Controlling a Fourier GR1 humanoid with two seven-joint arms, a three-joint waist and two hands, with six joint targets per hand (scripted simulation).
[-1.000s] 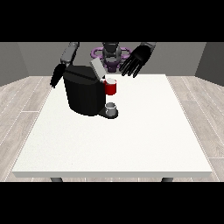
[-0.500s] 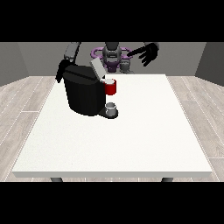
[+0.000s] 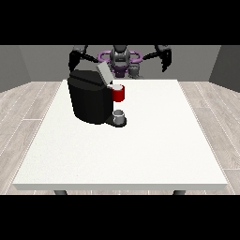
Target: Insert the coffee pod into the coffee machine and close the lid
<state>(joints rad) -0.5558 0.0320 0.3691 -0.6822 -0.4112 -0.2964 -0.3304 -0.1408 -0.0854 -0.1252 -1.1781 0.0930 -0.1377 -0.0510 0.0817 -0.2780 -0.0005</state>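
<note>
The robot hand (image 3: pixel 165 58) at the view's right hangs raised at two o'clock, touching nothing; the one at the view's left (image 3: pixel 74 60) hovers behind the black coffee machine (image 3: pixel 90 96). Whether either hand's fingers are spread or curled cannot be told. A white desk (image 3: pixel 140 145) stands on a wood-plank floor (image 3: pixel 18 108) before grey walls (image 3: pixel 42 63).

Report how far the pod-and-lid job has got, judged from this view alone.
Done: the pod is in the machine's red holder. The coffee machine has its lid tilted up, so closing remains. In hand: nothing; the hand at the view's left and the hand at the view's right are both raised, away from the machine. A grey thing sits at its base.
</note>
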